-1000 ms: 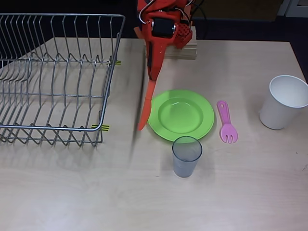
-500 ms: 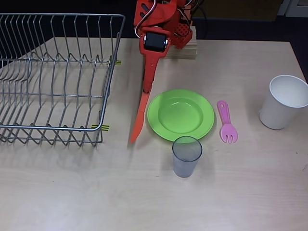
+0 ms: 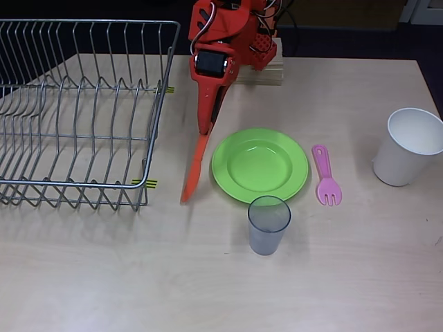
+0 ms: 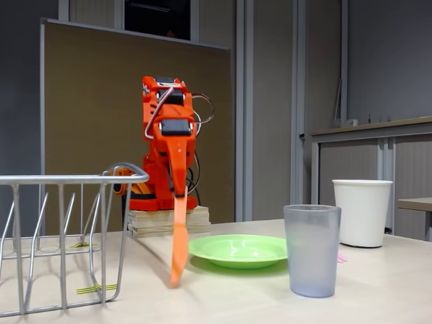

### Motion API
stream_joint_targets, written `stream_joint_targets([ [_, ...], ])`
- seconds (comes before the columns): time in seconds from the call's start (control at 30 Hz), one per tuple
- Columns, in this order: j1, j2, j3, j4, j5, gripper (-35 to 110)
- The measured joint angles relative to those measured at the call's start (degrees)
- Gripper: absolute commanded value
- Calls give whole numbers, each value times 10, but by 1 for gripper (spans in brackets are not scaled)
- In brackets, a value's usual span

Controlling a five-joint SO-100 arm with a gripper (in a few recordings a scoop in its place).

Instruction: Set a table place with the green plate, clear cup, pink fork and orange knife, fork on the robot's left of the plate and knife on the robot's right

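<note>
The gripper (image 3: 205, 128) clamps the knife (image 3: 193, 171) by its handle, blade tip at or just above the table between the rack (image 3: 83, 111) and the plate (image 3: 260, 164). The risk: released at this tilt, the knife may fall toward the rack, or skid against the plate's rim.

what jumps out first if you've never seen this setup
The red-orange arm's gripper dangles the orange knife steeply, tip near the table, between the wire dish rack and the green plate in the overhead view. Beside the plate lie the pink fork and the clear cup.
</note>
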Motion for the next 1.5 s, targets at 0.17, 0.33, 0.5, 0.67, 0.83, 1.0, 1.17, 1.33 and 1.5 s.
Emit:
stream_joint_targets([
  [0.17,-21,0,1,18,49,6],
  [0.33,-26,4,10,36,75,10],
  [0.5,-26,4,11,44,80,9],
  [0.67,-20,21,11,63,89,7],
  [0.83,11,31,11,83,88,5],
  [1.0,33,42,11,88,70,0],
  [1.17,-7,4,-10,56,70,0],
  [1.33,-35,-69,-47,40,87,0],
  [1.5,-47,-142,-95,38,68,0],
])
